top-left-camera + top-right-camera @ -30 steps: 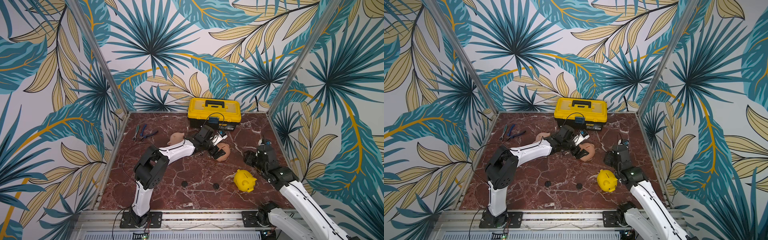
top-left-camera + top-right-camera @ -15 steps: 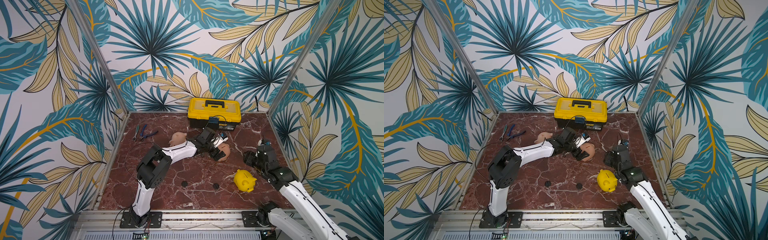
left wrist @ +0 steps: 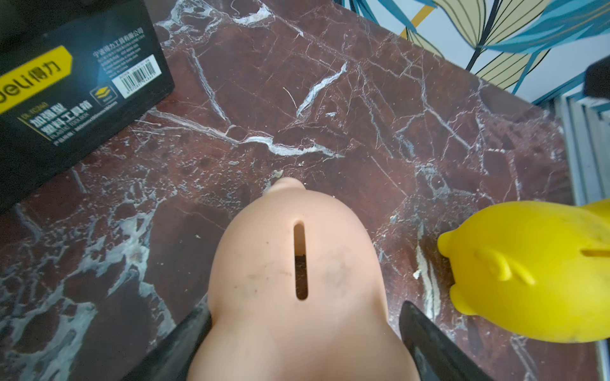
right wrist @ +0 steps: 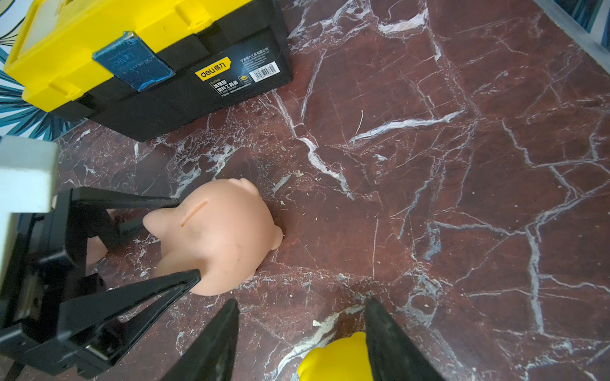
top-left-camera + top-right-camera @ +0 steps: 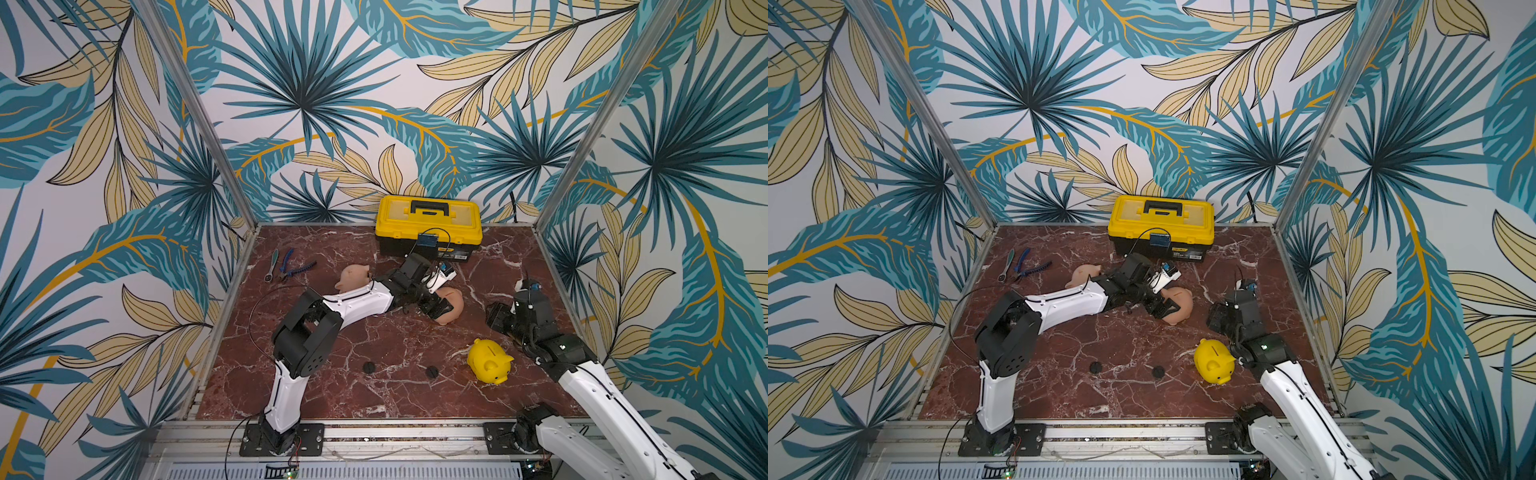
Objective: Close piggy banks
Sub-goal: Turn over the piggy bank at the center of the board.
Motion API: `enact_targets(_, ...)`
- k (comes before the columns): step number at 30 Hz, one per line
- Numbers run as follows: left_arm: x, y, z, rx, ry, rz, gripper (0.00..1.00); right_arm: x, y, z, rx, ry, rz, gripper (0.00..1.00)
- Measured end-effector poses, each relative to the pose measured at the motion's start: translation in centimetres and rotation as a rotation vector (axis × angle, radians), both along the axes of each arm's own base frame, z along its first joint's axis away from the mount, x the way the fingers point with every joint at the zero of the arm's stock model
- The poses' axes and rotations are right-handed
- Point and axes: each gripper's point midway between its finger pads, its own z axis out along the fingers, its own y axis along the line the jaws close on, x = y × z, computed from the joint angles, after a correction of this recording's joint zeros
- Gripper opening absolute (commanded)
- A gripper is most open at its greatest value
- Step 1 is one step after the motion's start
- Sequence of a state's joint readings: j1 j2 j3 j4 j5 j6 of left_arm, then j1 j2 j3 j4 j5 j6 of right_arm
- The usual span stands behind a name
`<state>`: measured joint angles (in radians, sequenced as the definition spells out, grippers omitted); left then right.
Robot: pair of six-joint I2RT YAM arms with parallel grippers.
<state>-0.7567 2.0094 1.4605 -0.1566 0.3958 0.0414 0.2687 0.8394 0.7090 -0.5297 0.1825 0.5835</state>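
While the left end effector [image 4: 188, 237] brackets the peach-pink piggy bank [image 3: 264, 257] near the middle of the tabletop [image 5: 374, 399], its fingers [image 4: 132, 199] press on both flanks, gripping the body; this hold probably serves to lift or turn the bank and expose its underside, which is hidden; the coin slot [image 3: 300, 260] faces up. The right end effector [image 4: 302, 301] hovers open and empty just beside the yellow piggy bank [image 5: 488, 360], likely on standby; the pale pink piggy bank [image 5: 353, 276] lies beyond the left arm, toward the back. Two black discs [image 5: 368, 366] rest apart on the near tabletop; they are presumably the closures. Clearance: the toolbox [image 5: 428, 216] stands near, behind the grip; the yellow piggy bank sits near on the right side; open room lies toward the front edge and the right wall; the pliers [image 5: 291, 266] lie well apart.
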Motion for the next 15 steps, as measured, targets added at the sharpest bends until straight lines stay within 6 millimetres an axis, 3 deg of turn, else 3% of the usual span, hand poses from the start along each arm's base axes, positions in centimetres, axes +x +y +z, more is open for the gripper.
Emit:
enact_targets(5,-0.7,1.5,1.0,-0.057,0.128,0.081,0.81,0.0,0.4,-0.5,0.01,0.022,0.017,0.61)
enact_targets(9,-1.2,4.0,1.6,-0.103,0.237,0.163,0.8,0.1,1.0,-1.0,0.025,0.046,0.039,0.61)
enact_targets(15,-1.6,7.3,0.9,-0.122,0.343,0.275,0.81,0.2,1.6,-1.9,0.042,0.083,0.065,0.61)
